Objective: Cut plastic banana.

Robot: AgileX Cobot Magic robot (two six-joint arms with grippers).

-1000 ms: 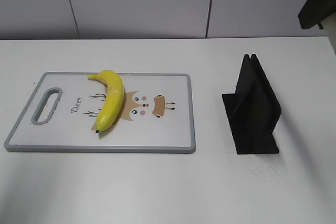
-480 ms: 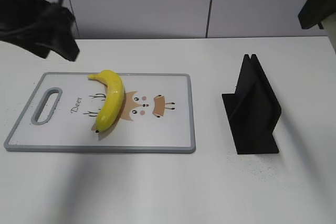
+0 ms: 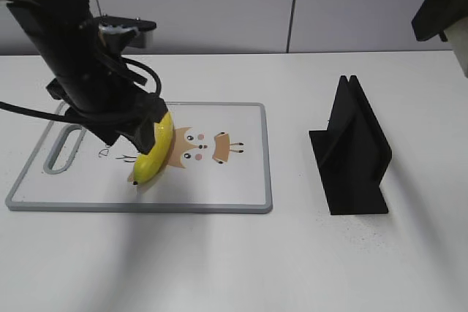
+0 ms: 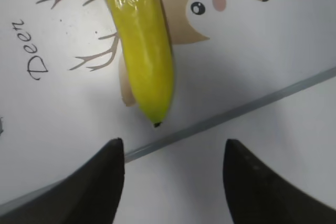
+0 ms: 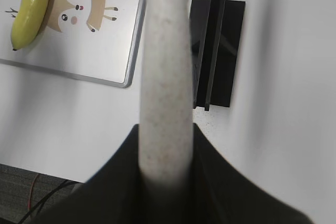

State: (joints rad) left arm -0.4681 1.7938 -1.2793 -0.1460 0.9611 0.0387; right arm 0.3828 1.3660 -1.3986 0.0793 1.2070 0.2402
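Observation:
The plastic banana [image 3: 153, 153] is glossy yellow with dark tips and lies on the white deer-print cutting board [image 3: 234, 173]. My left gripper [image 4: 173, 145] is open and empty. It hovers over the banana's [image 4: 142, 45] near tip and the board's [image 4: 63, 108] grey front edge; in the exterior view the left arm [image 3: 95, 85] covers the banana's upper half. My right gripper [image 5: 165, 140] is shut on a pale grey speckled knife [image 5: 164, 66], held high at the right. The banana [image 5: 29, 9] also shows far off in the right wrist view.
A black knife stand [image 3: 355, 151] stands on the white table to the right of the board; it also shows in the right wrist view [image 5: 215, 51]. The board has a handle slot [image 3: 64, 150] at its left end. A grey wall runs behind.
The left arm has come in from the upper left and lowered over the banana. The banana, board, stand and right arm have not moved.

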